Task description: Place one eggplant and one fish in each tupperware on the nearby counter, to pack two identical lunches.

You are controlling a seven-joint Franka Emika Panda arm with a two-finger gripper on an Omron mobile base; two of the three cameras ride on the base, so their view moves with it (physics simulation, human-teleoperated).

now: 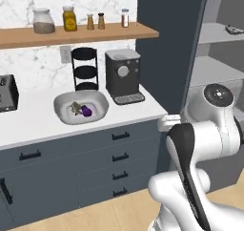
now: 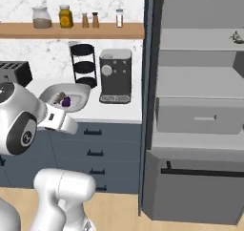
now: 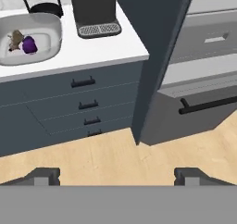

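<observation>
— Nearest item, then down by size?
— Gripper (image 3: 116,174): two dark tips at the bottom of the hand view, spread wide, nothing between them, hanging over the wooden floor (image 3: 115,158) in front of the cabinets.
— Largest fixture?
— Tall open unit (image 2: 200,106), right of the counter: grey shelves, a drawer, a lower flap with a black bar handle. One small greyish object on the top shelf (image 2: 236,36); too small to identify.
— Next?
— Counter (image 1: 43,122): plain white top over dark blue-grey drawer fronts with black handles.
— Above it?
— Wooden wall shelf (image 1: 71,34) carrying jars and small bottles.
— On the counter?
— Coffee machine (image 1: 123,75) at the right end; black tiered rack (image 1: 86,68) just left of it; black toaster (image 1: 7,92) at the far left.
— Task items?
— Tupperware (image 1: 64,103): pale grey, low-rimmed, on the counter in front of the rack. Inside, eggplant (image 1: 86,111), glossy purple, touching fish (image 1: 76,108), mottled tan, on its left. Well apart from the gripper.
— Count in the container?
— One eggplant, one fish
</observation>
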